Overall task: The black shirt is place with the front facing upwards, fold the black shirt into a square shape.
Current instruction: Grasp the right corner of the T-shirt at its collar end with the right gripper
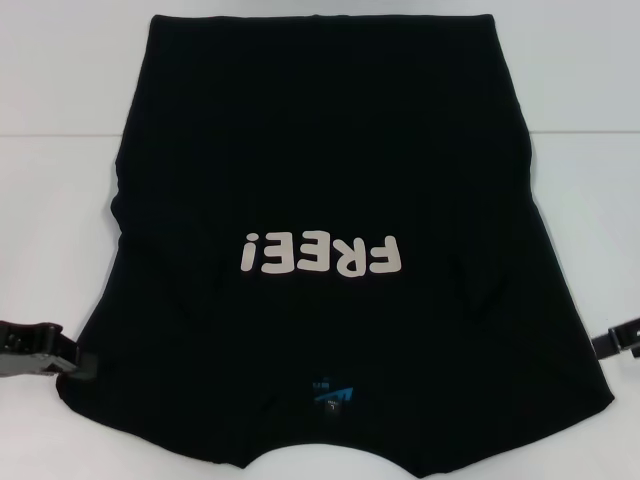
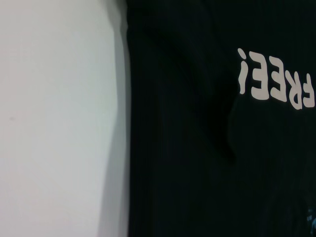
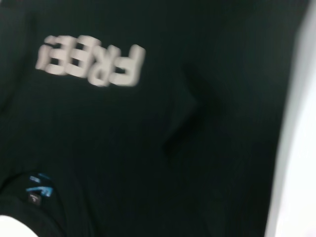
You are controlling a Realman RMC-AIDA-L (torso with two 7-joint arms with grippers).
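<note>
A: Left end effector [image 1: 70, 362] first. Where does it sit?

B: Low at the left edge of the head view, right at the near left corner of the black shirt [image 1: 330, 200]. Its dark tip meets the cloth edge. Whether it is spread or pinching the fabric, I cannot tell; the tip blends into the black cloth.

A: And the right end effector [image 1: 618, 340]?

B: At the right edge of the head view, only partly in frame, just beside the shirt's near right corner, apparently not touching. Spread or pressed together, cannot tell.

A: The shirt itself?

B: Lies flat on the white tabletop [image 1: 60, 120], front up, collar toward the robot. Both sides look turned inward, leaving straight slanting edges. The off-white "FREE!" print [image 1: 320, 254] reads upside down from the head. A small blue neck label [image 1: 333, 392] sits below it, near the collar.

A: Wrist views?

B: Left wrist shows the shirt's straight edge against bare tabletop, print in the corner. Right wrist shows print, label and a soft crease [image 3: 180, 123].
</note>
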